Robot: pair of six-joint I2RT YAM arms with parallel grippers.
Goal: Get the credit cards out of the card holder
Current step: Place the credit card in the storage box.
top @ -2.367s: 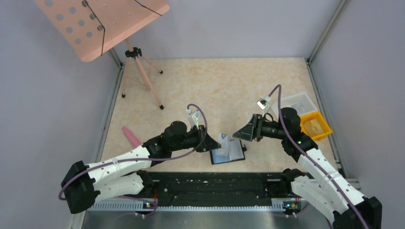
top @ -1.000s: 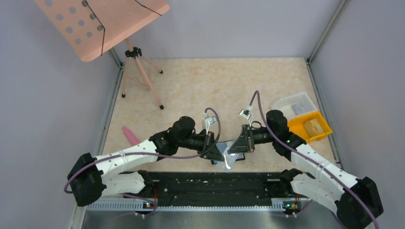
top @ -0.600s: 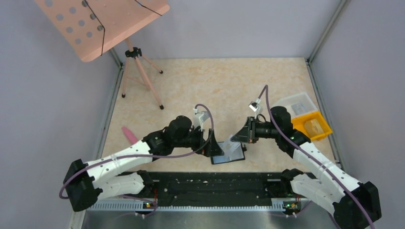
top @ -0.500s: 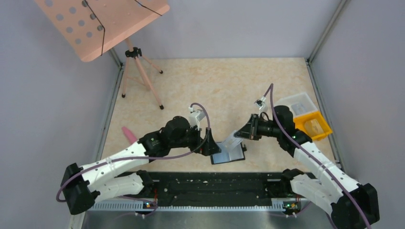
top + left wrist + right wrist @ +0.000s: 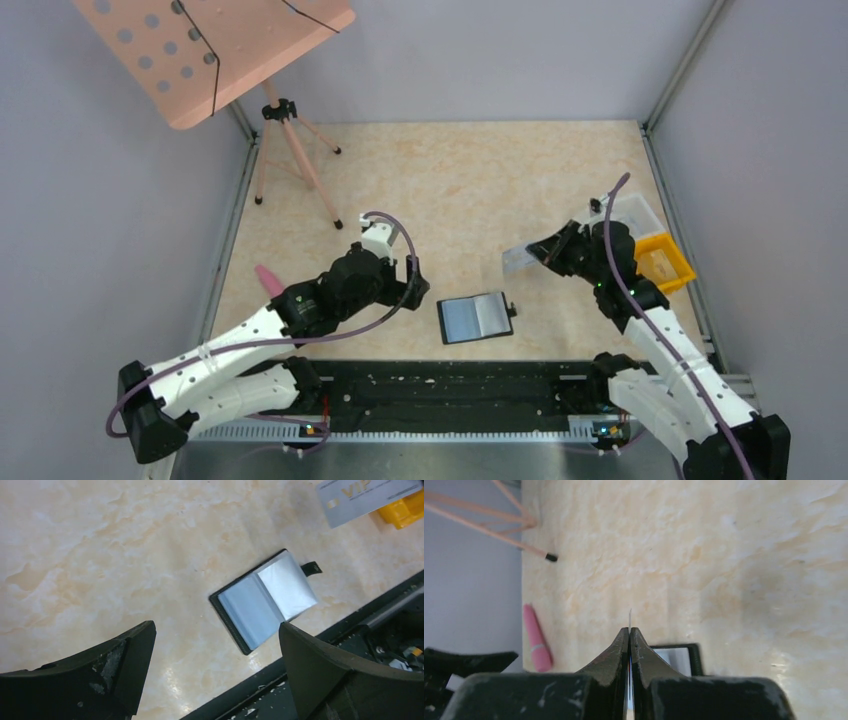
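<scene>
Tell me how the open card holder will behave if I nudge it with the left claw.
Lying flat and thin, the card holder would probably slide, not tip. Its glossy sleeves look slippery, and the centre fold suggests it may flop if lifted by one edge.

Two white arms, black joints.
Left arm, right arm: purple cable looped at each wrist; black fingers scuffed, paint chipped.

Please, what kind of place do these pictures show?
Probably a robot test cell in a laboratory, not a home: plain grey walls enclose a marble-patterned table, the left arm and right arm are bolted at its near edge, with a pink music stand in one corner.
</scene>
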